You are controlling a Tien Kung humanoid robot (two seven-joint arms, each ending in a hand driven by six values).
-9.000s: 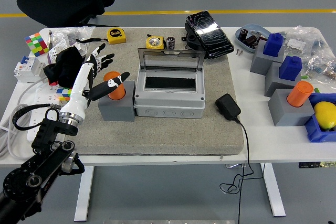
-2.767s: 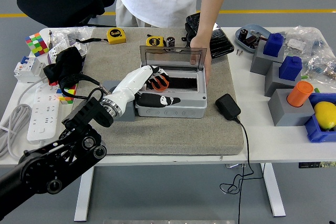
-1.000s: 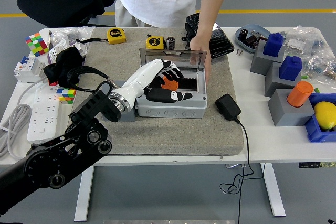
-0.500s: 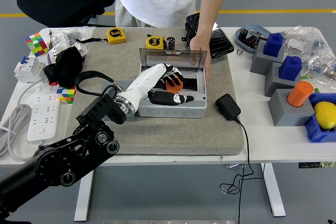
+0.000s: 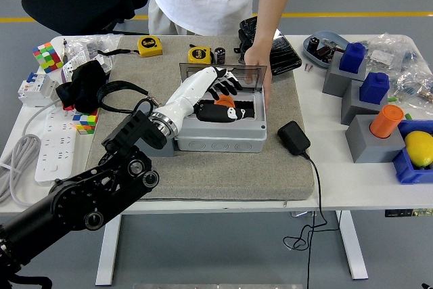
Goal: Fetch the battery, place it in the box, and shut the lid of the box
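The orange battery shows only as a small patch inside the opening of the grey box at the middle of the mat. My left hand reaches in from the lower left and is shut on the battery, fingers above it and thumb below. The box's clear lid stands upright at the back. A person's hand rests on the lid's right end. The grey holder left of the box is mostly hidden by my forearm.
A black charger with its cable lies right of the box. Two yellow tape measures and a black case sit behind it. Grey blocks with blue and orange cylinders stand at the right, a power strip at the left.
My left hand has pushed further over the box's opening and lowered the battery, so less orange shows. The person's hand stays on the lid.
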